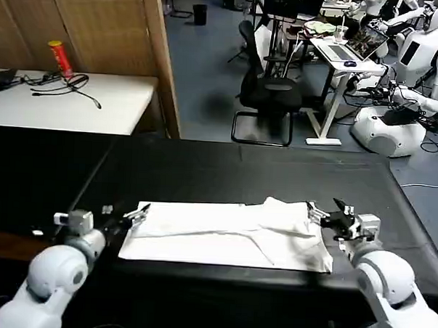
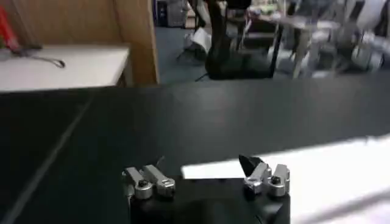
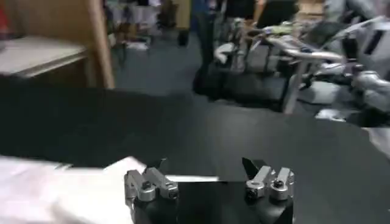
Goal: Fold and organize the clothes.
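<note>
- The white T-shirt (image 1: pixel 230 233) is lying part-folded near the black worktop's (image 1: pixel 240 172) front edge.
- The left gripper (image 1: pixel 133 218) and right gripper (image 1: pixel 320 214), both spread, are flanking its ends.
- An uneven pinch risks dragging folds askew.

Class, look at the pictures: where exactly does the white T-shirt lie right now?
In the head view the T-shirt lies partly folded on the black table, near its front edge, between the open left gripper and open right gripper.

This is a robotics lab. White humanoid robots (image 1: pixel 396 106) stand by a laptop desk (image 1: pixel 347 53). An office chair (image 1: pixel 269 93) sits nearby.
</note>
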You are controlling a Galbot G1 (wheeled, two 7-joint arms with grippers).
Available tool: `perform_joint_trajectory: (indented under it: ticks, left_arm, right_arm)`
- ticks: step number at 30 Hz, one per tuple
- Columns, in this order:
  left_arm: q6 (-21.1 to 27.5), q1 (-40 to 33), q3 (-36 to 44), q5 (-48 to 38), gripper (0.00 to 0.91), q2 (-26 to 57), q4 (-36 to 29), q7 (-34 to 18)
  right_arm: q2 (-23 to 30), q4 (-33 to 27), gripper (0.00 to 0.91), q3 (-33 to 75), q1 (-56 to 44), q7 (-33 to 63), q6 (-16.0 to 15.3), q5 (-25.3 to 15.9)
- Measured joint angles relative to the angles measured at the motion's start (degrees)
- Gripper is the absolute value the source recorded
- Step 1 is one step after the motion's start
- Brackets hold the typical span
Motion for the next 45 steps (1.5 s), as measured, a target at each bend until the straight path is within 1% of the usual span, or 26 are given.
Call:
perform_joint_trajectory:
  ticks: [4, 7, 8, 9, 10, 11, 12, 13, 14, 15, 16, 17, 18, 19, 20, 21, 25, 31, 32, 33, 34, 35, 40, 45]
  left_arm:
    - [-0.13, -2.49, 1.29, -1.3, 0.878, -1.28, 3.55, -0.43]
    - [-0.12, -3.41, 2.02, -1.16, 0.868, -1.78, 5.68, -0.57]
    - [-0.11, -3.62, 2.15, -1.13, 0.722, -1.91, 6.43, -0.59]
    - [-0.1, -3.79, 2.24, -1.06, 0.673, -2.04, 7.07, -0.65]
    - [-0.1, -3.94, 2.32, -0.95, 0.507, -2.2, 7.58, -0.66]
    - [-0.08, -4.1, 2.38, -0.81, 0.283, -2.33, 8.23, -0.69]
    - [-0.08, -4.23, 2.43, -0.74, 0.166, -2.46, 8.75, -0.68]
    - [-0.11, -4.36, 2.47, -0.69, 0.107, -2.61, 9.27, -0.7]
    - [-0.12, -4.46, 2.52, -0.72, 0.068, -2.76, 9.72, -0.68]
    - [-0.2, -4.57, 2.53, -0.87, 0.02, -2.86, 10.16, -0.66]
    - [-0.24, -4.7, 2.53, -1.17, 0.0, -2.91, 10.5, -0.62]
    - [-0.37, -4.78, 2.53, -1.43, 0.0, -2.98, 10.84, -0.59]
    - [-0.45, -4.85, 2.52, -1.56, 0.0, -3.04, 11.08, -0.48]
    - [-0.57, -4.91, 2.53, -1.71, 0.0, -3.11, 11.28, -0.41]
    - [-0.76, -4.97, 2.56, -1.75, 0.0, -3.22, 11.46, -0.3]
    - [-0.99, -5.04, 2.62, -1.72, 0.0, -3.28, 11.61, -0.2]
    - [-2.78, -5.53, 3.23, 0.23, 0.0, -3.72, 12.35, 0.58]
    - [-6.38, -6.87, 4.5, 6.67, 0.0, -3.82, 14.01, 1.73]
    - [-6.7, -7.25, 4.67, 7.67, 0.0, -3.83, 14.49, 1.77]
    - [-6.95, -7.65, 4.81, 8.46, 0.088, -3.81, 15.04, 1.9]
    - [-7.26, -8.09, 4.93, 9.04, 0.8, -3.74, 15.55, 1.97]
    - [-7.53, -8.64, 5.02, 9.51, 0.878, -3.68, 16.12, 2.0]
    - [-9.93, -9.6, 4.96, 12.16, 0.878, -3.24, 17.54, 3.24]
    - [-11.42, -9.08, 3.8, 11.84, 0.878, -2.7, 16.9, 3.0]
  right_arm:
    - [3.05, -4.53, 0.878, -0.27, 2.43, 0.88, -0.1, -0.26]
    - [4.75, -6.84, 0.848, -0.5, 3.49, 0.82, -0.1, -0.74]
    - [5.12, -7.39, 0.809, -0.54, 3.72, 0.76, -0.09, -0.91]
    - [5.47, -7.85, 0.79, -0.6, 3.92, 0.66, -0.05, -1.13]
    - [5.76, -8.3, 0.761, -0.64, 4.1, 0.59, -0.03, -1.35]
    - [6.08, -8.73, 0.761, -0.75, 4.27, 0.51, -0.02, -1.58]
    - [6.26, -9.04, 0.731, -0.84, 4.35, 0.44, -0.01, -1.74]
    - [6.41, -9.27, 0.692, -0.88, 4.36, 0.35, 0.01, -1.96]
    - [6.57, -9.5, 0.673, -0.91, 4.4, 0.22, 0.08, -2.21]
    - [6.71, -9.71, 0.634, -0.92, 4.44, 0.09, 0.16, -2.46]
    - [6.8, -9.91, 0.517, -0.91, 4.5, -0.09, 0.24, -2.71]
    - [6.94, -10.16, 0.468, -0.92, 4.54, -0.36, 0.39, -3.25]
    - [7.09, -10.37, 0.273, -0.98, 4.56, -0.54, 0.54, -3.77]
    - [7.23, -10.59, 0.166, -1.02, 4.6, -0.64, 0.65, -4.09]
    - [7.46, -10.81, 0.137, -1.05, 4.67, -0.66, 0.73, -4.36]
    - [7.72, -11.0, 0.088, -1.15, 4.77, -0.67, 0.88, -4.65]
    - [8.53, -11.68, 0.068, -1.53, 5.17, -0.72, 2.39, -6.18]
    - [10.33, -13.62, 0.068, -1.97, 6.74, 0.92, 5.22, -8.43]
    - [10.51, -13.93, 0.146, -2.03, 7.01, 0.66, 5.56, -8.58]
    - [10.64, -14.25, 0.878, -2.09, 7.27, -0.19, 5.8, -8.72]
    - [10.68, -14.34, 0.878, -2.15, 7.42, -0.84, 5.79, -8.73]
    - [10.66, -14.38, 0.878, -2.15, 7.45, -1.52, 5.74, -8.72]
    - [9.48, -13.18, 0.878, -1.52, 6.26, -6.16, 6.64, -8.73]
    - [7.04, -8.99, 0.878, -0.33, 3.48, -8.02, 7.28, -8.13]
